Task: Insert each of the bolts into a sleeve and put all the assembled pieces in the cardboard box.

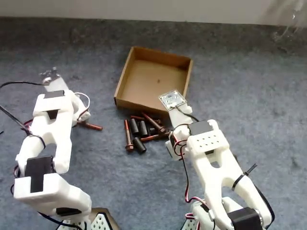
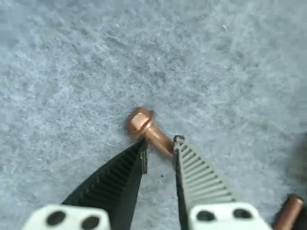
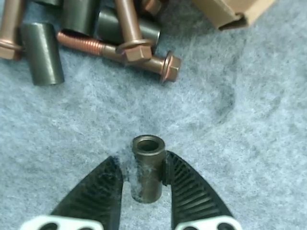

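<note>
Bolts (image 1: pixel 128 134), sleeves (image 1: pixel 139 144) beside box (image 1: pixel 153 79) (cardboard)

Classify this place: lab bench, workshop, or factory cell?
Most likely a lab or hobby tabletop test rig, not a factory cell: a small white left arm and right arm with exposed wiring; a grey felt-like mat as work surface; loose bolts and sleeves beside a plain cardboard box.
</note>
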You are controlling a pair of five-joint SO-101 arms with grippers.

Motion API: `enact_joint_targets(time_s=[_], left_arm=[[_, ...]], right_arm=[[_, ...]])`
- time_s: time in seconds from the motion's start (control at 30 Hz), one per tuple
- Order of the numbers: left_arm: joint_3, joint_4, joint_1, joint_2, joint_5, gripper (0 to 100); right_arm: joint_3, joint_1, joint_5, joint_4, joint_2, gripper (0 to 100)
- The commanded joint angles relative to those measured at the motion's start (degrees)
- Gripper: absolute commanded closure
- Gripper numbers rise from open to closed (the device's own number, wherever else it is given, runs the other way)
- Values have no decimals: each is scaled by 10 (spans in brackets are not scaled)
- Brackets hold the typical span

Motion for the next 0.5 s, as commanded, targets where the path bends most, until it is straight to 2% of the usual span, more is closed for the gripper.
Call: enact_joint_targets(time_s=[0.0,0.1,0.2,0.37,0.47], left_arm=[[7,33,7,-3,-123,940],[-9,88,12,-8,-242,940],[-35,138,15,-19,-311,940],[-74,179,13,-40,-321,940],[-72,176,15,-37,-293,940]], right_arm=[[-5,-3,-3,-4,-25,995],[-5,-3,-1,-4,-25,995],[-5,-3,0,-4,-25,995],[-5,-3,0,-4,-25,995],[-5,-3,0,-4,-25,995]])
